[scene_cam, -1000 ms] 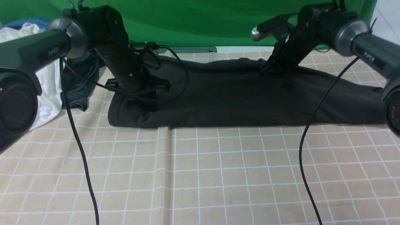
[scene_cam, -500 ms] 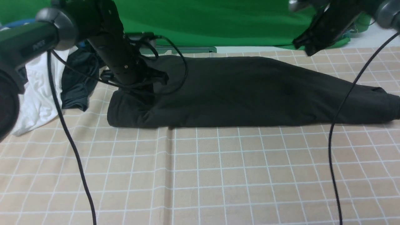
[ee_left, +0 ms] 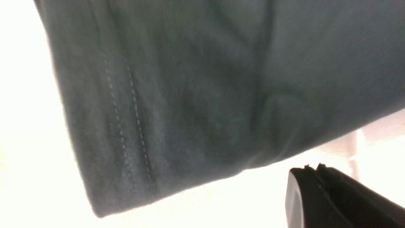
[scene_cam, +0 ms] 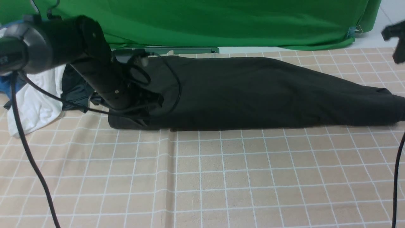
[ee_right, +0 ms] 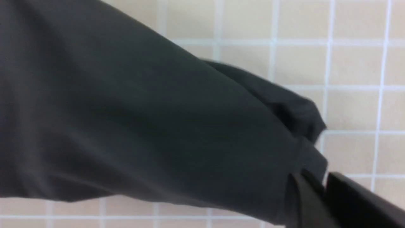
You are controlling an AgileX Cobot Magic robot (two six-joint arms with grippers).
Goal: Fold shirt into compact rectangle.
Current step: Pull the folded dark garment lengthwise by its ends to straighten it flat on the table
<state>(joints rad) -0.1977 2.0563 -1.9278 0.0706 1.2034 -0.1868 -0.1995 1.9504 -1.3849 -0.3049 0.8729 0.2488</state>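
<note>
Front view shows you the shirt (scene_cam: 253, 91) lying as a long band on the far part of the checked cloth (scene_cam: 221, 174), probably limp and light, so pinch its end hems; the left gripper (scene_cam: 140, 117) is closed low at one end, and the opening of the right gripper (scene_cam: 398, 44) cannot be told.

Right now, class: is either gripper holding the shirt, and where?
Nothing is held. The left gripper is shut beside the shirt; the right gripper is clear of it.
</note>
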